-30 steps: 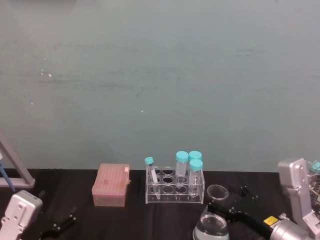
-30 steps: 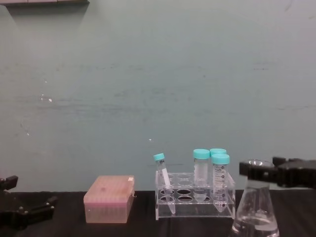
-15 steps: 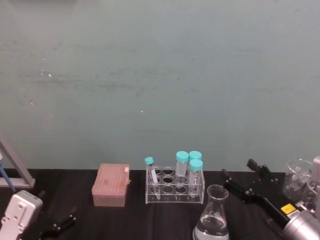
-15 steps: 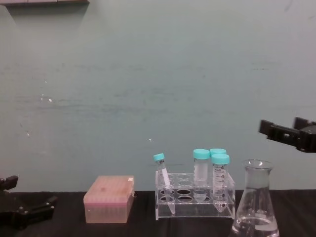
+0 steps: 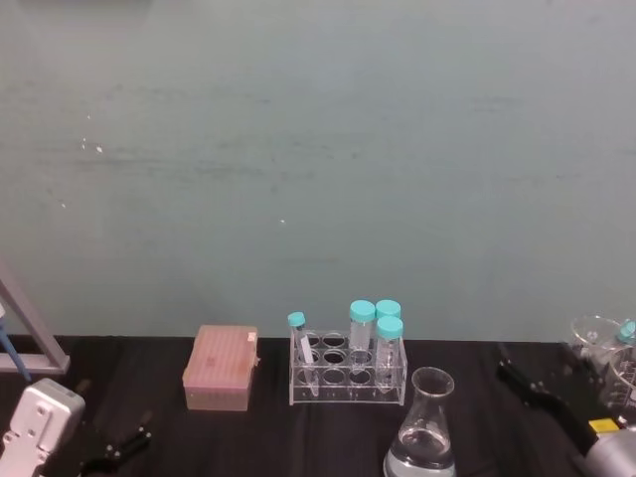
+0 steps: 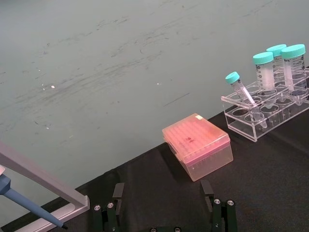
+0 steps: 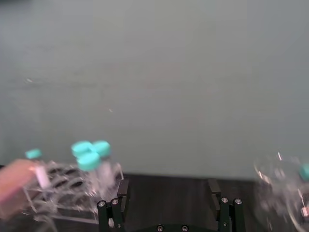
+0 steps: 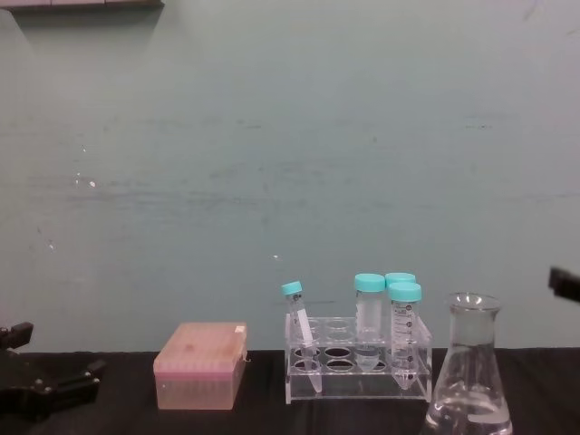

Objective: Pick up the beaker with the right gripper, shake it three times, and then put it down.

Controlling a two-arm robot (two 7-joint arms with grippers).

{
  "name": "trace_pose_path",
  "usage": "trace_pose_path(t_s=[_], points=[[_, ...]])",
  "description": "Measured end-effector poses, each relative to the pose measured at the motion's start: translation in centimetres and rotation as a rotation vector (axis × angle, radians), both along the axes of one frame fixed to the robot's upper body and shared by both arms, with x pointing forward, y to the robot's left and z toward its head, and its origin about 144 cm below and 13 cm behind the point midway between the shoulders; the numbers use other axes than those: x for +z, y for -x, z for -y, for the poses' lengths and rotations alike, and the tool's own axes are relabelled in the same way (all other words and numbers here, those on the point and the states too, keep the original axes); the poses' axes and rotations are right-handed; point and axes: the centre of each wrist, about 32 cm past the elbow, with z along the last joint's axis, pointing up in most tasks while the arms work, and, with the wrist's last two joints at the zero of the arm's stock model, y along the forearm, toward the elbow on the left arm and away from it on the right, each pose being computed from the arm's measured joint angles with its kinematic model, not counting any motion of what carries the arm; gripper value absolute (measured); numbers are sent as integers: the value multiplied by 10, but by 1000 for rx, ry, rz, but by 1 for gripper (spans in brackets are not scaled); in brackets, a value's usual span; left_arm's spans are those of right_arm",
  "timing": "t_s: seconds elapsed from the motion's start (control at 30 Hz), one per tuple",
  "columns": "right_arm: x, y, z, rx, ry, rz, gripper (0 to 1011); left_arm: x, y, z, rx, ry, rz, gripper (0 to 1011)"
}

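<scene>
Left pincer (image 8: 36, 390) parked low at the bench's (image 5: 258, 437) left edge with fingers apart, pink tip box (image 5: 221, 368), tube rack (image 5: 348, 373), beaker (image 5: 422, 427) upright on the bench just right of the rack — right pincer (image 5: 542, 388) off to its right, spread wide, gripping nothing.

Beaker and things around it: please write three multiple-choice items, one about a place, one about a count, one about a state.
1. Where does the beaker stand?
A. beside the tube rack, toward the robot's right
B. on the pink box
C. inside the rack

2. How many teal-capped tubes are in the rack?
A. two
B. four
C. six

3. What is the state of the right hand?
A. shut on the beaker
B. shut on a tube
C. open, holding nothing

Answers: 1 A, the chest view shows it by the rack's right end; 2 B, four caps show; 3 C, its fingers stand apart, nothing between.
</scene>
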Motion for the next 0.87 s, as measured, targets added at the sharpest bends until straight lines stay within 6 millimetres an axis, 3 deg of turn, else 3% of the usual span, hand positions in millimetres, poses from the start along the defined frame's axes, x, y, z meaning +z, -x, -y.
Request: trace_pose_path(t_s=[0.23,0.87], points=[[-6,-2,0,-49,-44,-121,1000,0,0,0,0,0,0,1000],[-5,-2,0,-43,-36,-97,1000,0,0,0,0,0,0,1000]])
